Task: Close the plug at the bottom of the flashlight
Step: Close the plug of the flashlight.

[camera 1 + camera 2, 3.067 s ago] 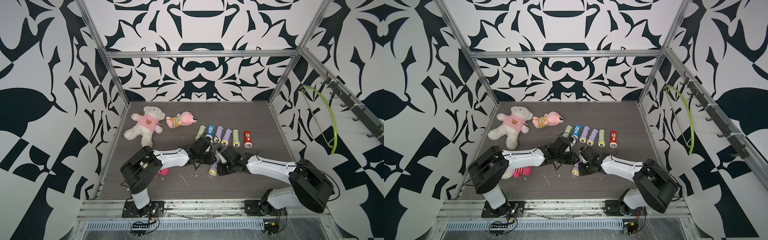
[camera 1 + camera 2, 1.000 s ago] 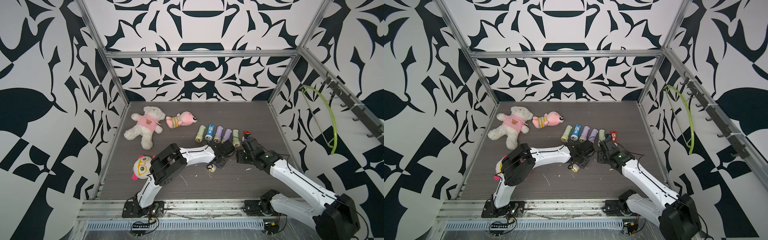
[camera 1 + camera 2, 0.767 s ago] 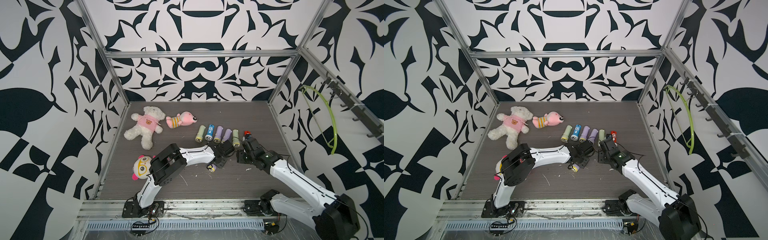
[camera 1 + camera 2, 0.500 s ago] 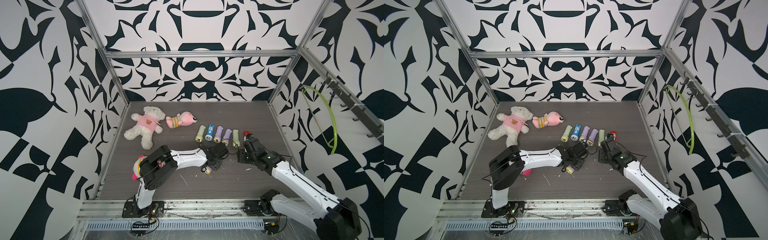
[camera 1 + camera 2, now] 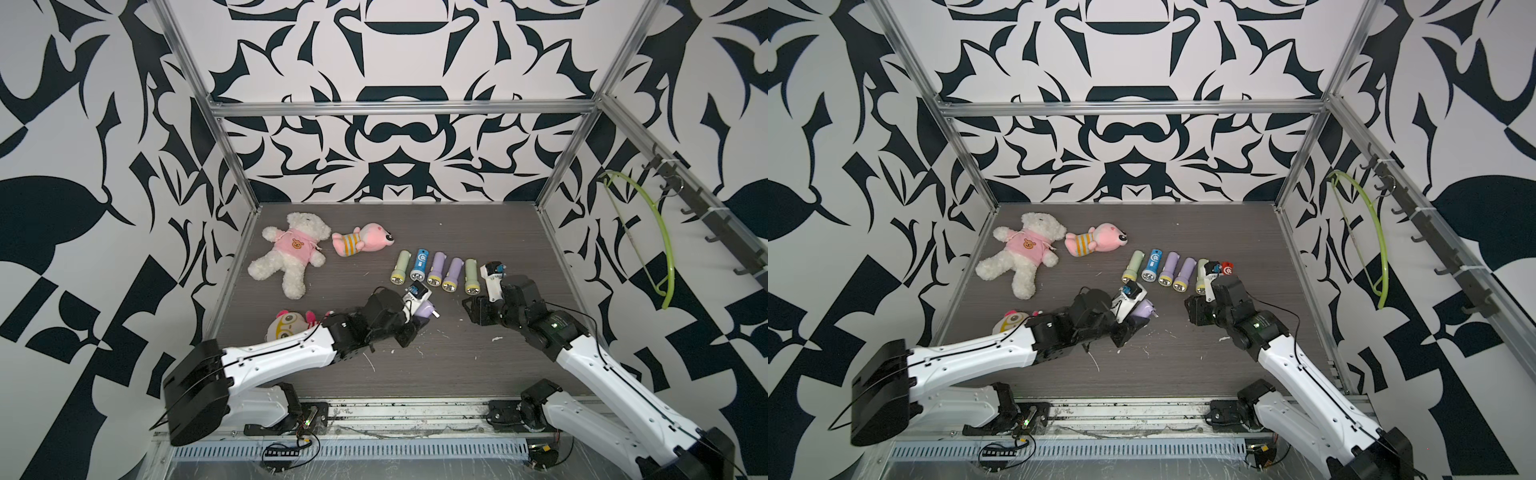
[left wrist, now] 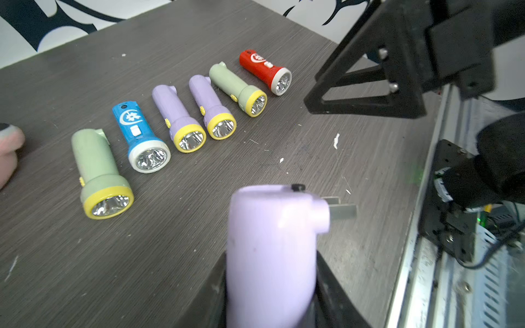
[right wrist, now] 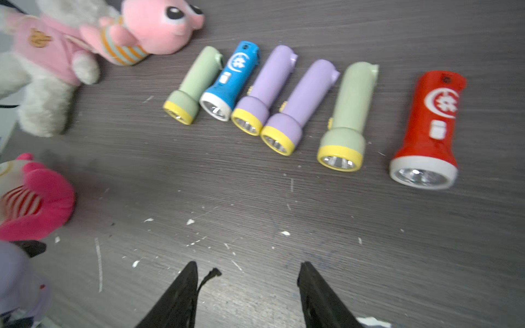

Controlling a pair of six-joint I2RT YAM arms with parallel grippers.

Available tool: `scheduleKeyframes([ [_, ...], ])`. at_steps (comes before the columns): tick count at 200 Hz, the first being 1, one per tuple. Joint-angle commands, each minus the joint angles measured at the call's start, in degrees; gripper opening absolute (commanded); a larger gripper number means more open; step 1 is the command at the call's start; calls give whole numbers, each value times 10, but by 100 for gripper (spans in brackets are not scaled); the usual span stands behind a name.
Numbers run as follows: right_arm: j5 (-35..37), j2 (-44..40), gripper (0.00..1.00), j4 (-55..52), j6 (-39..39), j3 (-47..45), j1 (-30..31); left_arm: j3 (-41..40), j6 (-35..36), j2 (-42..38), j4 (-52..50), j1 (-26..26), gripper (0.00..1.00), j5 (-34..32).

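Observation:
My left gripper (image 5: pixel 417 321) is shut on a lilac flashlight (image 5: pixel 424 309) and holds it well above the table. The same grip shows in the left wrist view, where both fingers of the left gripper (image 6: pixel 271 284) press the flashlight (image 6: pixel 272 250) body. Its plug (image 6: pixel 341 208) stands unfolded, two metal prongs jutting sideways from the bottom end toward the right arm. The flashlight's head is hidden by the gripper. My right gripper (image 5: pixel 473 311) hovers open a short way to the right of the plug (image 5: pixel 1154 316). Nothing lies between the fingers of the right gripper (image 7: pixel 248 268).
Several flashlights lie in a row behind the grippers, from a green one (image 5: pixel 400 268) to a red one (image 5: pixel 1227 268). A white teddy bear (image 5: pixel 291 253) and a pink plush (image 5: pixel 361 241) lie at the back left. A yellow-faced plush (image 5: pixel 289 326) sits beside my left arm.
My left arm has drawn back to the left and raised the lilac flashlight off the table, plug end turned toward the right gripper. The right gripper has risen and moved sideways.

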Motion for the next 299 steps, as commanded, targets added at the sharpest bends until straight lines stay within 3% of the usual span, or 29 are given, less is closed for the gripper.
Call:
scheduleKeyframes([
  [1,-126,-7,58,59,-28,43,-2,-38,37,-89,62,5,40,50],
  [38,-276,39,53,67,-31,104,-1,-74,56,-224,28,10,44,82],
  [73,-393,95,47,96,-21,160,13,-65,56,-284,-39,14,44,109],
  [128,-356,146,47,68,-98,256,170,-74,47,-322,-66,27,43,117],
  [147,-356,161,47,67,-110,275,199,-74,40,-327,-67,35,43,129],
  [200,-396,180,47,70,-123,289,208,-79,31,-343,-71,55,43,149],
  [299,-402,205,43,72,-128,302,213,-81,26,-331,-61,65,43,173],
])
